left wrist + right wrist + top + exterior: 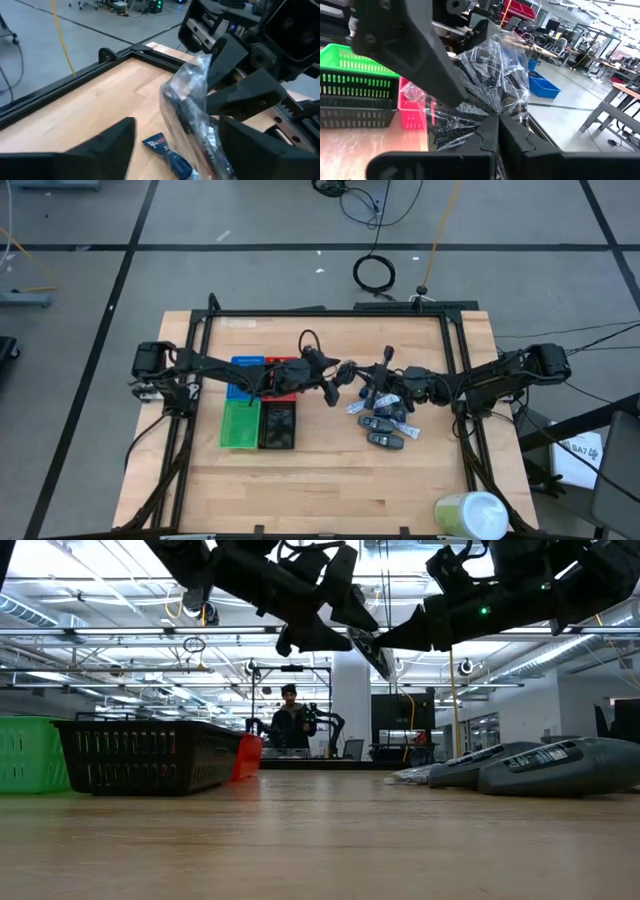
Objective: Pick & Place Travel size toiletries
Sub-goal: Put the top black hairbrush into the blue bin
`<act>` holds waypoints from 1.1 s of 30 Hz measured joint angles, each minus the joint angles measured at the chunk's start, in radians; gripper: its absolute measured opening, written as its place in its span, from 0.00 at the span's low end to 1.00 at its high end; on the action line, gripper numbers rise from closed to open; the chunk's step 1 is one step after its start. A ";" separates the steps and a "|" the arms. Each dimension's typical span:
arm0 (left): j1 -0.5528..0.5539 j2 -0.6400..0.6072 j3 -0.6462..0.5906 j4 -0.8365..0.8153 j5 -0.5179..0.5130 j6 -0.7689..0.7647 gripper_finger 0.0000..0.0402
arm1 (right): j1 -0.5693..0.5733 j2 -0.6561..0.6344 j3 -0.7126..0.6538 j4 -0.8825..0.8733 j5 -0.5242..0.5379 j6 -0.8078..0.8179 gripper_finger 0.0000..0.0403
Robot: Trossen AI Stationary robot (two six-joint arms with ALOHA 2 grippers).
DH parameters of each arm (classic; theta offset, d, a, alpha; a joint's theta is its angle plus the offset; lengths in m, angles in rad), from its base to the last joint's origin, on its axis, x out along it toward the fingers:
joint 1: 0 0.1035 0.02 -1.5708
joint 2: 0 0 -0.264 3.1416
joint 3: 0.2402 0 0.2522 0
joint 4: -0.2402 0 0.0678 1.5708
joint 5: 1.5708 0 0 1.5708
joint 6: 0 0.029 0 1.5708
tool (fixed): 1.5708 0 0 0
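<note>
A dark oblong toiletry pack in crinkled clear wrap [192,107] hangs in the air between my two grippers, above the table's middle [356,377]. My right gripper [497,120] is shut on it. My left gripper [177,125] is open, with one finger on either side of the pack; I see no touch. The low view shows both grippers high above the wood, left gripper [325,620] and right gripper [405,635]. Several more toiletries [385,420] lie in a loose pile on the table under the right arm, dark packs [540,762] among them. A blue-white tube [167,152] lies below the left gripper. My right gripper pinches the pack's clear wrap [492,102] between its two shut fingers, on bunched, crumpled film at one end. The fingers come roughly level from the table's right side. The pack is lifted clear of the table and sticks out past the fingertips toward the left gripper.
Blue [245,363], red [283,392], green [240,423] and black [277,423] trays stand under the left arm. A big pale green-white cylinder [470,515] lies near the table's near right corner. A black frame [330,313] rims the work area. A person [290,720] stands far behind the table.
</note>
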 joint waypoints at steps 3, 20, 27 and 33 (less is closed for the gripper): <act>0.001 0.000 0.000 -0.007 0.000 -0.029 0.44 | 0.000 0.000 0.000 0.000 0.000 0.004 0.00; 0.000 -0.099 0.000 -0.141 -0.047 0.041 0.03 | 0.000 -0.021 0.000 -0.068 -0.027 0.076 0.15; -0.033 -0.277 0.000 -0.400 -0.237 0.064 0.03 | 0.000 -0.122 0.000 -0.186 -0.034 0.167 0.44; -0.091 -0.426 -0.044 -0.787 -0.479 -0.172 0.03 | 0.000 -0.297 0.000 -0.375 -0.032 0.230 0.60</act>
